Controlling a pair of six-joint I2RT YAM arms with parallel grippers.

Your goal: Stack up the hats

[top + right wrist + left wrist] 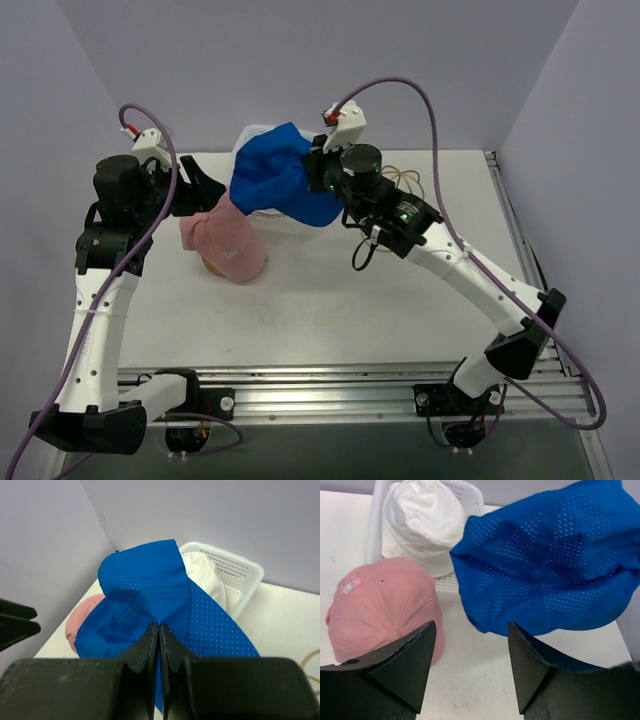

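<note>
A royal blue mesh cap (278,182) hangs in the air over the back of the table, pinched by my right gripper (159,627), which is shut on its fabric. Left of it, a pink cap (228,240) lies crown up on the table. An off-white floppy hat (422,522) sits in the white basket behind. My left gripper (472,630) is open and empty, well above the table between the pink cap (382,605) and the blue cap (550,565).
The white mesh basket (235,570) stands at the back of the table near the wall. A thin wire frame (405,178) lies at the back right. Purple walls close in on both sides and the rear.
</note>
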